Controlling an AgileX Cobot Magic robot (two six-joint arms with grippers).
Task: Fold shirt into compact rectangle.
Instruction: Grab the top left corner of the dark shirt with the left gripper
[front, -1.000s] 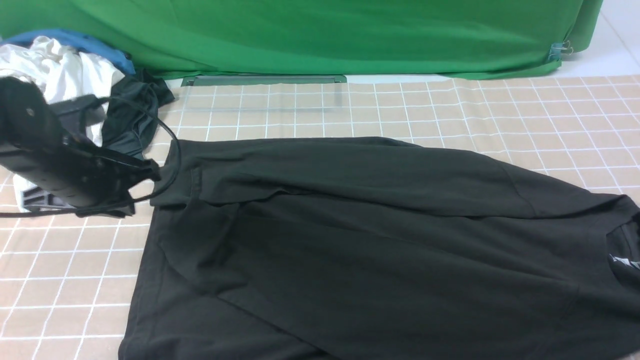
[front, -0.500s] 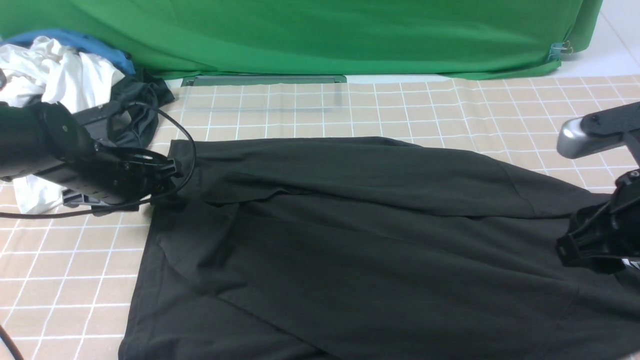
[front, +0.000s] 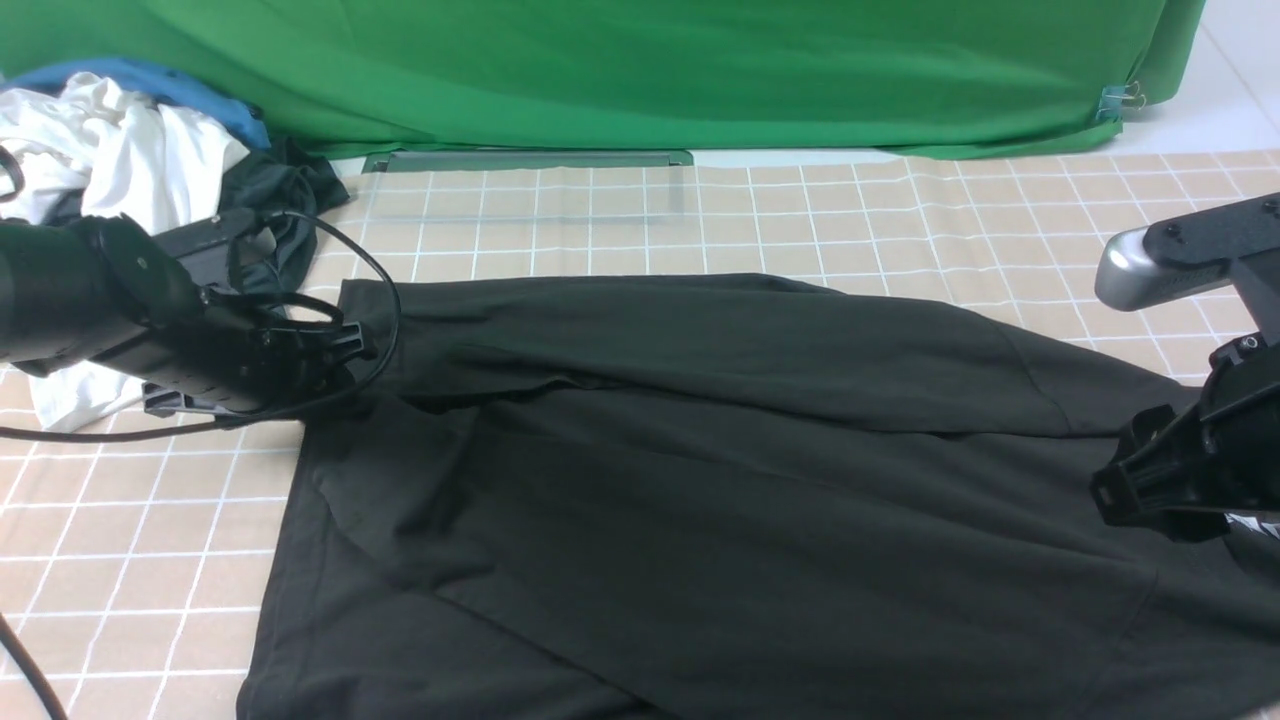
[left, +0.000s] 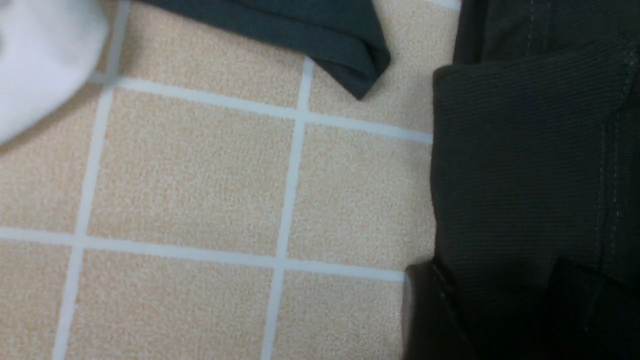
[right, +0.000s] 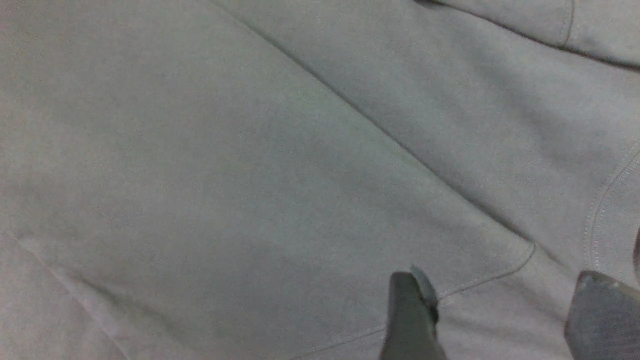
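Note:
The black shirt (front: 720, 470) lies spread over the checked table cloth (front: 140, 520), with one long sleeve folded across its upper part. At the left end of that sleeve is its ribbed cuff (left: 520, 165). My left gripper (front: 345, 350) is low at the cuff. In the left wrist view the left gripper (left: 500, 310) stands open, with the cuff cloth between its two dark fingers. My right gripper (front: 1130, 495) hovers over the shirt's right end near the collar. In the right wrist view the right gripper (right: 505, 310) is open above a shoulder seam (right: 480, 285), holding nothing.
A pile of white (front: 120, 150) and blue (front: 190, 90) garments sits at the back left, with a dark grey garment (front: 275, 215) beside it whose corner (left: 325, 40) reaches near the cuff. A green backdrop (front: 640, 70) hangs behind. A black cable (front: 385, 300) loops off the left arm.
My left gripper has moved right to the sleeve cuff and its jaws have opened around it. The right arm has come into view from the right and edged left over the shirt.

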